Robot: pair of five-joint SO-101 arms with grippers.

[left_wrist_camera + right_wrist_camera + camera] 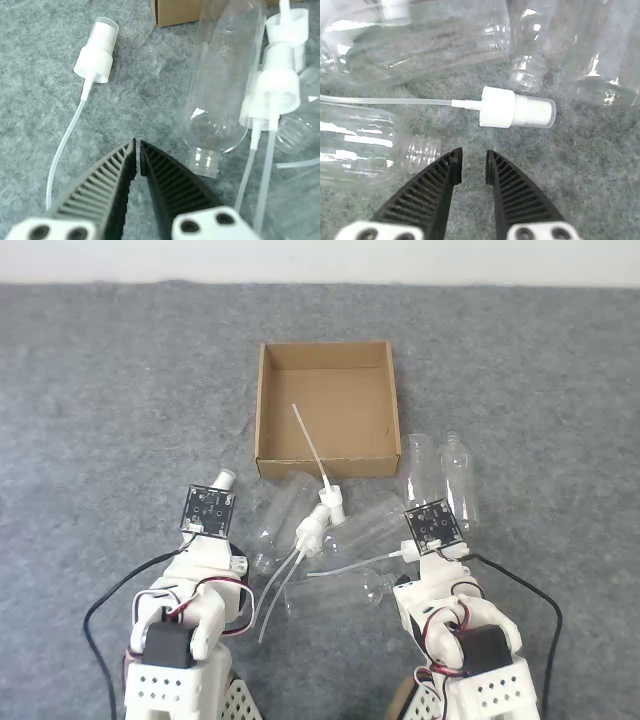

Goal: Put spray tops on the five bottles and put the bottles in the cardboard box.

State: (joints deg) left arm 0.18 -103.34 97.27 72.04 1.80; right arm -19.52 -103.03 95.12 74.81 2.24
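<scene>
Several clear bottles lie uncapped in front of the cardboard box (325, 410). My left gripper (138, 145) is shut and holds nothing, low over the carpet. Just ahead of it lie a white spray top (97, 50) with its thin tube and a clear bottle (225, 85), neck toward the gripper. Three more spray tops (277, 85) lie beside that bottle. My right gripper (473, 154) is slightly open and empty. A spray top (517, 108) lies on its side right before it. A bottle (365, 145) lies beside one finger, its threaded neck near the tip.
The box is open-topped, with one long spray tube (310, 445) leaning over its front wall. Two bottles (458, 480) lie to the right of the box's front corner. Grey carpet (110, 400) covers the table on both sides. Black cables (100, 615) trail beside both arms.
</scene>
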